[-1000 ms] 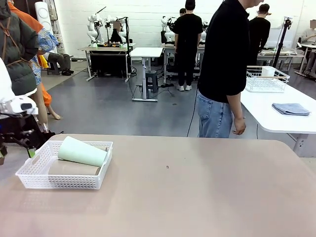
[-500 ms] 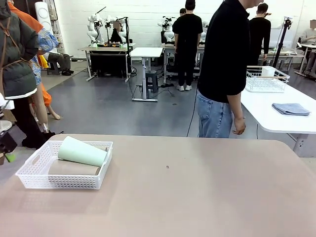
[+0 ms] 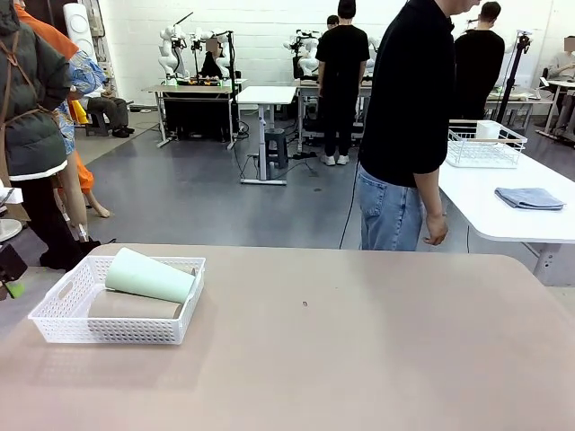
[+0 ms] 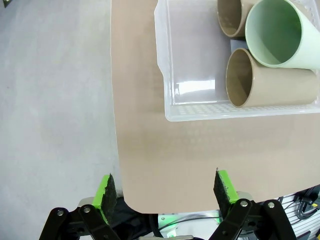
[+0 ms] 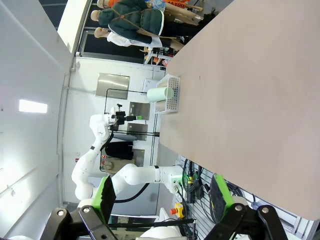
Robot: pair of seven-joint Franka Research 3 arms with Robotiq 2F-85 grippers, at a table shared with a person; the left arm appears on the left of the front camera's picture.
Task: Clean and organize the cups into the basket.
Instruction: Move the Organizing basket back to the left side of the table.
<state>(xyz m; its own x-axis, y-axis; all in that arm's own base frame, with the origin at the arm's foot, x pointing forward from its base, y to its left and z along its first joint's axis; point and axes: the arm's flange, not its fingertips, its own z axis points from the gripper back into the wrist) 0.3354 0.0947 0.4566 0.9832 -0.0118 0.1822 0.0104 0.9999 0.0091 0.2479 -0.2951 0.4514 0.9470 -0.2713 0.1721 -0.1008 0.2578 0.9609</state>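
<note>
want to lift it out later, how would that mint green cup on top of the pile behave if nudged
The mint-green cup lies on its side across the tan cups in the basket, so it would probably roll or slide off them. Its tapered shape suggests it would curve as it rolls. It looks rigid and light.

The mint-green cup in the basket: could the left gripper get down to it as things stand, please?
Probably yes. The mint-green cup lies on top of the tan cups in the basket, nothing covers it, and the left gripper hangs open, off the table's edge.

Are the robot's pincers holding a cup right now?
No. The left pincer and right pincer are open and empty. The cups lie in the basket.
</note>
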